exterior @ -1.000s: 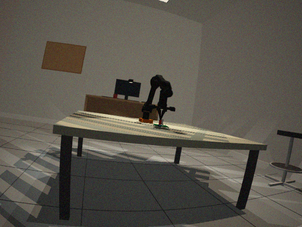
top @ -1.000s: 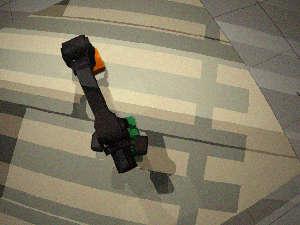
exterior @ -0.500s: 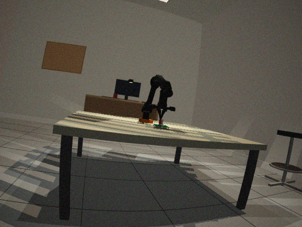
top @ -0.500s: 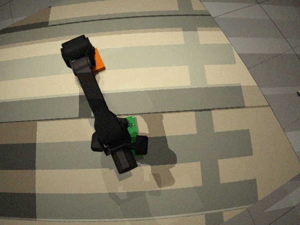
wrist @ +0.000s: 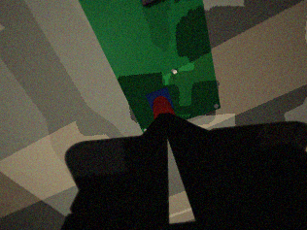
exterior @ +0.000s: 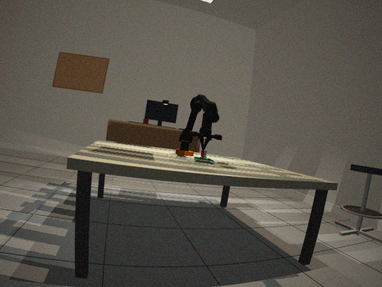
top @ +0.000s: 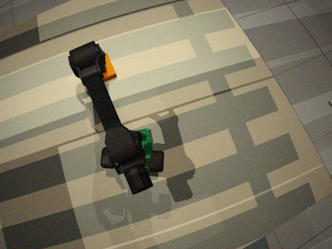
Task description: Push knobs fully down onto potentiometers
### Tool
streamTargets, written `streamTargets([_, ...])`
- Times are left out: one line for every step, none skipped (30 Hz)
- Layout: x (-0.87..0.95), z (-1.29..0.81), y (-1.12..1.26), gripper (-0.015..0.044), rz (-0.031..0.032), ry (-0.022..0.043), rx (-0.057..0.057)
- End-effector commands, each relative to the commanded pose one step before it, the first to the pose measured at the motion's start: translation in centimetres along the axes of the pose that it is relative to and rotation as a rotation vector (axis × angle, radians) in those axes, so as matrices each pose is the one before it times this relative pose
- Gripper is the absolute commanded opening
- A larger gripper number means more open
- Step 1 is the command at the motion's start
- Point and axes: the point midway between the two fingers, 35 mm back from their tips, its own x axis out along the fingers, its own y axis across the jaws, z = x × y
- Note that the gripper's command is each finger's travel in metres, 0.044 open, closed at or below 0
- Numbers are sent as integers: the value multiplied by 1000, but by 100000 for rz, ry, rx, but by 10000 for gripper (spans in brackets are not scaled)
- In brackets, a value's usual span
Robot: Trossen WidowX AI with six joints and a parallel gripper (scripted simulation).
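Note:
The green circuit board [top: 146, 137] [exterior: 205, 159] [wrist: 141, 43] stands on the patterned table [top: 214, 160] [exterior: 129, 163]. In the wrist view a red knob [wrist: 162, 106] sits on a blue potentiometer [wrist: 156, 95] near the board's near end. It also shows as a small red spot in the exterior view [exterior: 202, 153]. My gripper [wrist: 164, 117] [exterior: 203, 148] is shut, with nothing between the fingers, and its joined tips point down onto the top of the red knob. In the overhead view the arm's wrist [top: 120, 149] hides the fingers and most of the board. A dark part [wrist: 152, 1] shows at the board's far edge; I cannot tell what it is.
The arm's orange base [top: 109, 70] [exterior: 184, 152] sits on the table behind the board. Off the table, a desk with a monitor [exterior: 161, 111] stands at the back and a stool [exterior: 364, 185] at the right.

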Motion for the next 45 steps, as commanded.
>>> streamTargets([-319, -43, -62, 0, 221, -970, -526])
streamTargets([-153, 4, 2, 0, 0, 0, 0])
streamTargets([-156, 5, 3, 0, 0, 0, 0])
streamTargets([-157, 6, 3, 0, 0, 0, 0])
streamTargets([-158, 6, 3, 0, 0, 0, 0])
streamTargets([-158, 7, 4, 0, 0, -1, 0])
streamTargets([-158, 8, 4, 0, 0, -1, 0])
streamTargets([-158, 9, 4, 0, 0, -1, 0])
streamTargets([-126, 7, 4, 0, 0, -1, 0])
streamTargets([-76, 5, 2, 0, 0, 0, 0])
streamTargets([594, -11, 37, 26, 302, -31, 521])
streamTargets([0, 0, 0, 52, 0, 0, 0])
streamTargets([0, 0, 0, 79, 0, 0, 0])
streamTargets([0, 0, 0, 105, 0, 0, 0])
streamTargets([0, 0, 0, 131, 0, 0, 0])
streamTargets([0, 0, 0, 158, 0, 0, 0])
streamTargets([0, 0, 0, 184, 0, 0, 0])
streamTargets([0, 0, 0, 210, 0, 0, 0])
streamTargets([-82, 150, 49, 236, 1, -11, -5])
streamTargets([-240, 453, 149, 262, 2, -33, -16])
streamTargets([-379, 764, 258, 289, 4, -55, -26])
streamTargets([-438, 979, 342, 315, 6, -71, -33])
streamTargets([-394, 1000, 362, 341, 7, -73, -33])
streamTargets([-348, 1016, 379, 368, 9, -74, -33])
streamTargets([-302, 1029, 396, 394, 10, -75, -33])
streamTargets([-254, 1041, 412, 420, 11, -76, -33])
streamTargets([-205, 1045, 425, 440, 12, -77, -33])
streamTargets([-158, 1059, 441, 440, 13, -78, -33])
streamTargets([-109, 1064, 455, 440, 14, -78, -33])
streamTargets([-60, 1068, 467, 440, 15, -79, -33])
streamTargets([-10, 1070, 478, 440, 16, -79, -33])
streamTargets([40, 1070, 488, 440, 17, -79, -33])
streamTargets([90, 1068, 498, 440, 17, -79, -33])
streamTargets([139, 1060, 504, 440, 18, -79, -33])
streamTargets([146, 839, 405, 440, 15, -62, -26])
streamTargets([103, 501, 245, 440, 9, -37, -16])
streamTargets([37, 167, 82, 440, 3, -12, -5])
streamTargets([0, 0, 0, 440, 0, 0, 0])
streamTargets([0, 0, 0, 440, 0, 0, 0])
streamTargets([0, 0, 0, 440, 0, 0, 0])
streamTargets([0, 0, 0, 440, 0, 0, 0])
streamTargets([0, 0, 0, 440, 0, 0, 0])
streamTargets([0, 0, 0, 440, 0, 0, 0])
streamTargets([0, 0, 0, 440, 0, 0, 0])
streamTargets([0, 0, 0, 440, 0, 0, 0])
